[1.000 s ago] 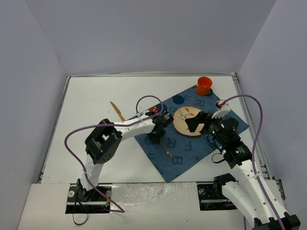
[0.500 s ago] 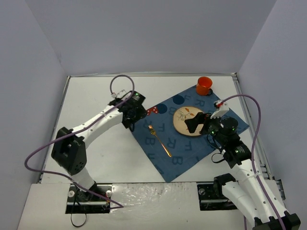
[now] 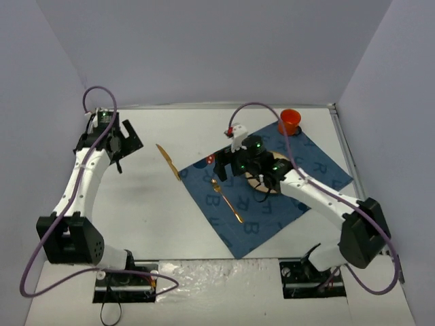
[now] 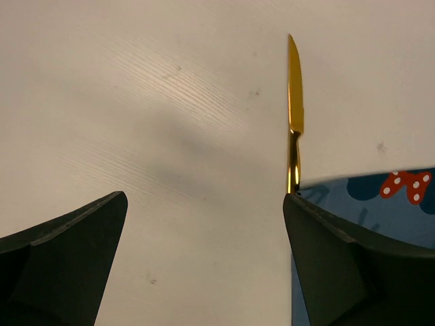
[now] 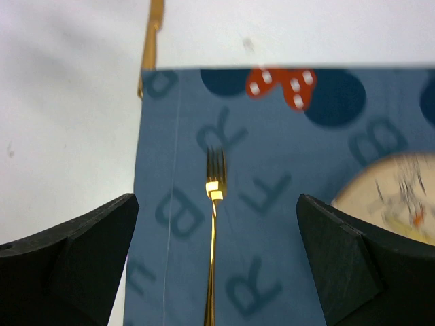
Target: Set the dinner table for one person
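The dinner table (image 3: 149,204) is a white tabletop with a blue letter-printed cloth (image 3: 272,204) on it. A gold fork (image 3: 226,200) lies on the cloth's left part. A gold knife (image 3: 168,161) lies on the bare table just off the cloth's left corner. My right gripper (image 3: 221,166) hovers open above the fork (image 5: 214,204), the tines centred between its fingers. The plate (image 5: 394,197) is partly hidden under my right arm. My left gripper (image 3: 117,144) is open and empty at the far left, looking toward the knife (image 4: 294,115).
An orange cup (image 3: 289,121) stands at the cloth's far corner. A red polka-dot bow print (image 5: 282,85) marks the cloth near the knife (image 5: 151,41). Walls enclose the table on three sides. The cloth's edge (image 4: 380,197) shows beside my left gripper's right finger.
My left gripper opened, left the fork on the cloth and swung back to the far left. My right arm moved left across the plate to above the fork.
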Action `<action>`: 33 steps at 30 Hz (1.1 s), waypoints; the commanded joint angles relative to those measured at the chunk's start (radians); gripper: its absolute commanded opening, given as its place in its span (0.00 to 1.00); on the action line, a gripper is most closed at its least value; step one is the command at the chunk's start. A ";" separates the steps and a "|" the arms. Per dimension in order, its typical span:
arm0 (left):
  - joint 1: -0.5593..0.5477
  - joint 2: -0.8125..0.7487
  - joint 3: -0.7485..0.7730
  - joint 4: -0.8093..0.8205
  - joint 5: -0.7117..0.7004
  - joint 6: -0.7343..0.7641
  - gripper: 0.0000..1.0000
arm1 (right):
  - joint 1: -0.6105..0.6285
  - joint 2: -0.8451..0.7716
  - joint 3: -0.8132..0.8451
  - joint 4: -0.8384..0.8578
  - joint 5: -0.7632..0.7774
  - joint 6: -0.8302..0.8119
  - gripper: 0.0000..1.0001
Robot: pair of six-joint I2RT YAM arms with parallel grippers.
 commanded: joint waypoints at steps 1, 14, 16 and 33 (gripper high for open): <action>0.100 -0.086 0.012 0.036 0.027 0.206 0.97 | 0.110 0.249 0.236 0.049 0.093 -0.156 0.98; 0.235 -0.175 -0.141 0.129 0.079 0.234 0.97 | 0.232 0.732 0.698 0.056 0.118 -0.276 0.80; 0.261 -0.185 -0.147 0.134 0.094 0.216 0.97 | 0.253 0.827 0.787 0.064 0.118 -0.295 0.73; 0.304 -0.222 -0.167 0.155 0.099 0.203 0.97 | 0.270 1.075 0.927 0.164 0.149 -0.296 0.46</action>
